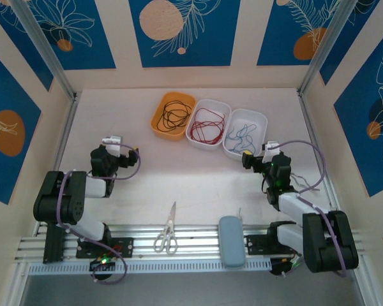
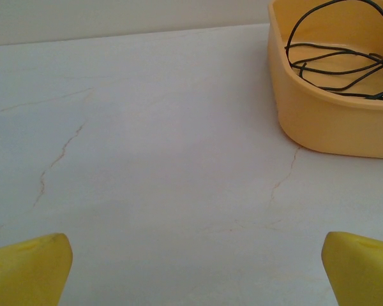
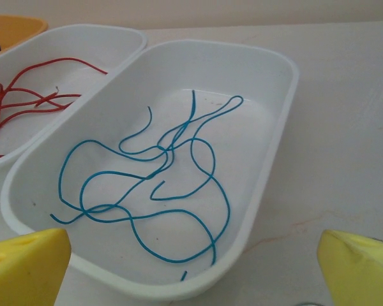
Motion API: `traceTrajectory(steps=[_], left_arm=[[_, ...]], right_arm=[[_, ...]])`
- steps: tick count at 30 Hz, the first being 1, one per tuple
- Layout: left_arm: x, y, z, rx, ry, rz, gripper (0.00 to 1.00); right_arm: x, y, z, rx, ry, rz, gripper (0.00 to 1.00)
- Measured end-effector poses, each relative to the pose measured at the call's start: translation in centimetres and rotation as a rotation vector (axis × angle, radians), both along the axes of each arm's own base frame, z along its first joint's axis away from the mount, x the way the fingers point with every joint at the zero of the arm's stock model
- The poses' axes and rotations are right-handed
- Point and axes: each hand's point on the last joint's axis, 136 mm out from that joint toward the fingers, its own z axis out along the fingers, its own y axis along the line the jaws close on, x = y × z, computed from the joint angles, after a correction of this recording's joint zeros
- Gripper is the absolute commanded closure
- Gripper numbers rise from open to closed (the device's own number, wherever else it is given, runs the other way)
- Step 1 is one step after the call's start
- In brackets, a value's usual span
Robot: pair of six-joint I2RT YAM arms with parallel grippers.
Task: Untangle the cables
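Note:
Black cables point(image 1: 175, 115) lie coiled in an orange tray point(image 1: 159, 122) at the back of the table. Red cables point(image 1: 207, 125) fill the middle white tray point(image 1: 220, 106), and blue cables point(image 1: 244, 134) lie in the right white tray point(image 1: 260, 119). In the right wrist view the blue cables point(image 3: 159, 172) spread loosely over their tray's floor, just ahead of my open right gripper point(image 3: 193, 268). The left gripper point(image 2: 195, 268) hangs open over bare table, left of the orange tray point(image 2: 332, 124) with black cables point(image 2: 338, 60). Nothing is between either pair of yellow fingertips point(image 3: 29, 264).
White-handled scissors point(image 1: 168, 231) and a grey-blue case point(image 1: 232, 240) rest on the aluminium rail at the near edge. Patterned walls enclose the table on three sides. Bare tabletop stretches between the two arms and the trays.

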Motion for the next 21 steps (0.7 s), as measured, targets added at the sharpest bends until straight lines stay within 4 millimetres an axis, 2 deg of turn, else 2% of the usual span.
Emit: traceTrajectory(steps=[6, 12, 19, 21], left_arm=[[0.0, 0.1, 0.0, 0.001, 0.0, 0.004, 0.0], [0.0, 0.1, 0.0, 0.002, 0.0, 0.003, 0.0], [0.0, 0.1, 0.0, 0.001, 0.001, 0.004, 0.0], [0.0, 0.1, 0.0, 0.001, 0.002, 0.004, 0.0]], right_arm=[[1.3, 0.4, -0.9, 0.011, 0.009, 0.023, 0.01], [3.1, 0.9, -1.0, 0.011, -0.004, 0.048, 0.01], [3.9, 0.7, -2.9, 0.011, 0.03, 0.035, 0.01], [4.7, 0.5, -2.6, 0.012, 0.029, 0.022, 0.01]])
